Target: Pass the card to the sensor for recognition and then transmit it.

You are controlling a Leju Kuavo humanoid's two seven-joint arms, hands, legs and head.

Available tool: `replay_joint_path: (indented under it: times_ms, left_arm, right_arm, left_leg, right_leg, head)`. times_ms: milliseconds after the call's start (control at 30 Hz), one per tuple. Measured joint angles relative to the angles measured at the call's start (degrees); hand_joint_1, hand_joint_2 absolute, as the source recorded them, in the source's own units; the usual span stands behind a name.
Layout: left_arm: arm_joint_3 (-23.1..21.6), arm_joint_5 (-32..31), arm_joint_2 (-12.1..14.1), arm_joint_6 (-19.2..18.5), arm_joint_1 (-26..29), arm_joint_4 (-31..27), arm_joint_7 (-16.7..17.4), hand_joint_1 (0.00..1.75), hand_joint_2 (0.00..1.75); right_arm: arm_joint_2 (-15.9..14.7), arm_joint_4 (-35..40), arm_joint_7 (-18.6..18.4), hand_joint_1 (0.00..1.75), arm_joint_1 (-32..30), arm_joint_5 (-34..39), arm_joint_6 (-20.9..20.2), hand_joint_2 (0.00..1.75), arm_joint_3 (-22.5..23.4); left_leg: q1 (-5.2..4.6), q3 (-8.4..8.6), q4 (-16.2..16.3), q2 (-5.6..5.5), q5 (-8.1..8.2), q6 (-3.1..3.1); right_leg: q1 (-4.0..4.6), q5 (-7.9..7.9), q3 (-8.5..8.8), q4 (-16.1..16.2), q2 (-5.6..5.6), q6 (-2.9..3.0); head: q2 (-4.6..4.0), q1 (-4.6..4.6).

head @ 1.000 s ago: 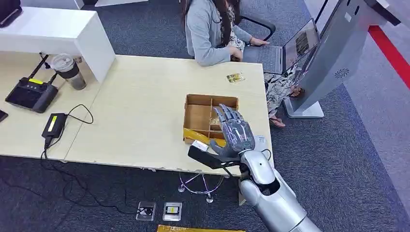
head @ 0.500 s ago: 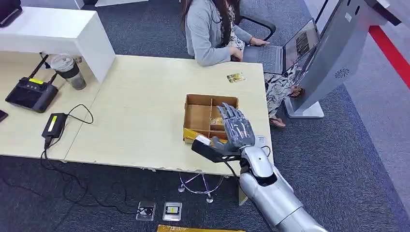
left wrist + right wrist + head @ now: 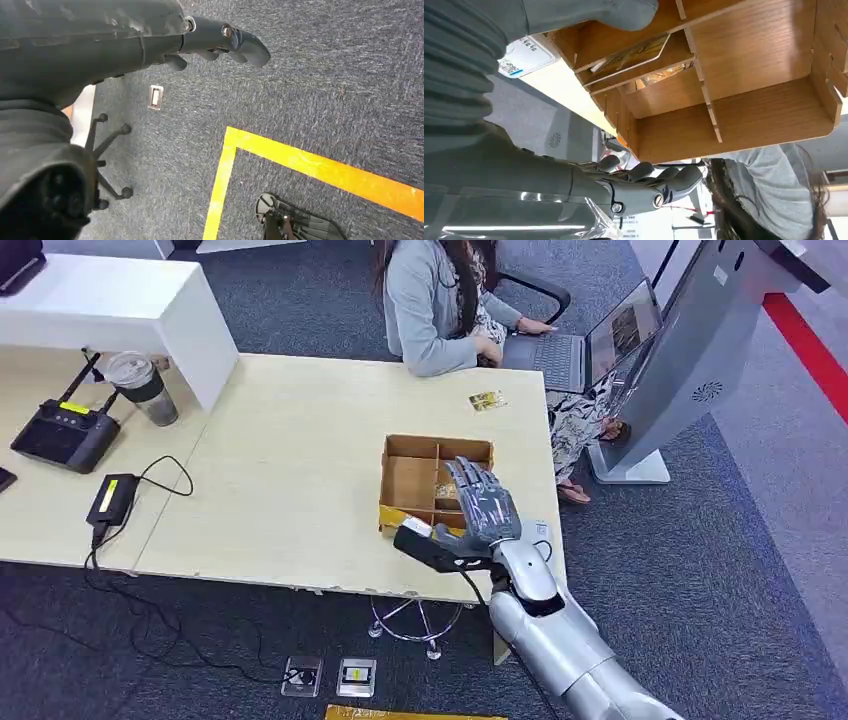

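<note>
Silver, glossy right arm with rounded shells; grey right hand with dark, segmented fingers; thin black cable at wrist; ribbed grey cover; small screws.

Office: desk, laptop, carpet

One box, one laptop, one cup, one person.

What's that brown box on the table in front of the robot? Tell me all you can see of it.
The wooden box is a shallow open tray of thin light-brown board, split by dividers into compartments. It lies flat near the pale table's front right corner. One compartment holds cards leaning on edge. The robot's right hand hovers over its right side, fingers spread.
</note>
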State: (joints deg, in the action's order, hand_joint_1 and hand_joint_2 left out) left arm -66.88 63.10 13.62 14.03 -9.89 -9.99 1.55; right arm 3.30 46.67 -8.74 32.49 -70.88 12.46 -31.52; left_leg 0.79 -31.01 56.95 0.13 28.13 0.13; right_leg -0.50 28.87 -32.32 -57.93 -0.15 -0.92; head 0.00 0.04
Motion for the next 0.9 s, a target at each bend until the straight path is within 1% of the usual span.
replay_joint_path:
  times_ms: [400, 700, 900]
  left_arm:
    - [0.0, 0.5, 0.0, 0.1, 0.0, 0.0, 0.0, 0.00, 0.00]
    - [0.0, 0.7, 0.0, 0.7, 0.0, 0.0, 0.4, 0.00, 0.00]
    - [0.0, 1.0, 0.0, 1.1, 0.0, 0.0, 0.9, 0.00, 0.00]
  right_arm:
    - [0.0, -4.1, 0.7, 0.00, 1.5, 2.1, 1.5, 1.75, -0.2]
    - [0.0, -5.4, 0.4, 0.00, 1.5, 2.8, 1.9, 1.75, -0.2]
    - [0.0, -5.9, 0.9, 0.00, 1.5, 3.6, 1.9, 1.75, -0.3]
  left_leg:
    - [0.00, 0.00, 0.0, 0.00, 0.00, 0.00]
    - [0.00, 0.00, 0.0, 0.00, 0.00, 0.00]
    - [0.00, 0.00, 0.0, 0.00, 0.00, 0.00]
  right_leg:
    - [0.00, 0.00, 0.00, 0.0, 0.00, 0.00]
    - [0.00, 0.00, -0.01, 0.0, 0.00, 0.00]
    - [0.00, 0.00, -0.01, 0.0, 0.00, 0.00]
  head:
    - [0.00, 0.00]
    - [0.00, 0.00]
    - [0.00, 0.00]
